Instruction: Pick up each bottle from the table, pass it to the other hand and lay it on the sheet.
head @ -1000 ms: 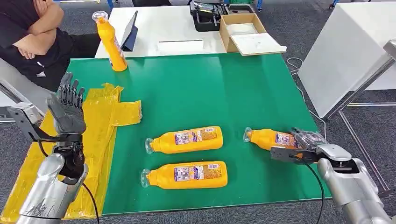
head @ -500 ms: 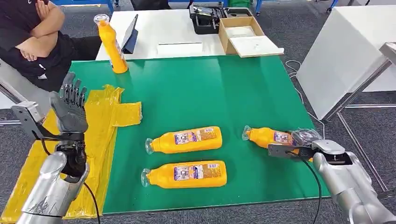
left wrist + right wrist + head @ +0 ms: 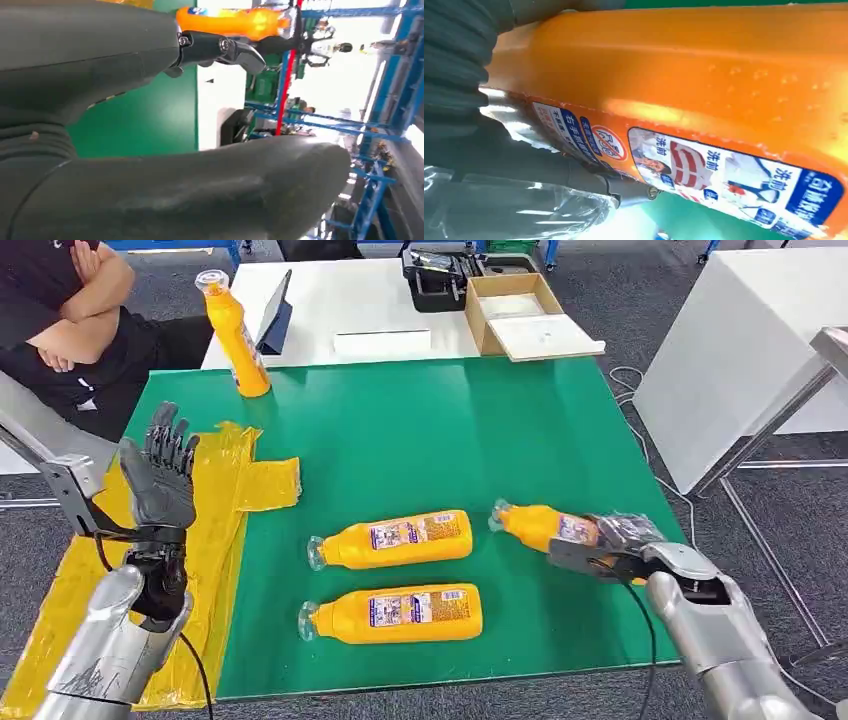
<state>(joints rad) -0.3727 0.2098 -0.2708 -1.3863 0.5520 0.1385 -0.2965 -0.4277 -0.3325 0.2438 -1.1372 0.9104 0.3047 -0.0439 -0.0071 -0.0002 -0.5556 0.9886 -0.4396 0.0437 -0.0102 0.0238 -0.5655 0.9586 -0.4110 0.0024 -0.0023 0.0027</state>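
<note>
The right hand (image 3: pixel 620 545), at the lower right of the head view, holds one orange bottle (image 3: pixel 545 526) by its fat end. Its fingers are wrapped around it, and the right wrist view shows the bottle's label pressed close against the hand. The cap end points toward the middle of the picture and looks a bit tipped up off the green mat (image 3: pixel 440 430), so I think this bottle is just being picked up.

The left hand (image 3: pixel 160 480) is up at the left of the frame, above the yellow sheet (image 3: pixel 215 520). Its fingers are spread wide and it holds nothing — it looks ready to take the bottle.

Nothing lies on the yellow sheet, so no bottle is done as far as I can see. This one has to go over to the left hand and then be laid down on the sheet.

Two more bottles lie flat on the mat in the lower middle — the upper bottle (image 3: pixel 395 538) and the lower bottle (image 3: pixel 395 613), caps to the left. A fourth, the standing bottle (image 3: pixel 235 335), is upright at the upper left corner of the mat. All of these wait their turn.

A person (image 3: pixel 70 310) sits at the upper left with arms folded.
</note>
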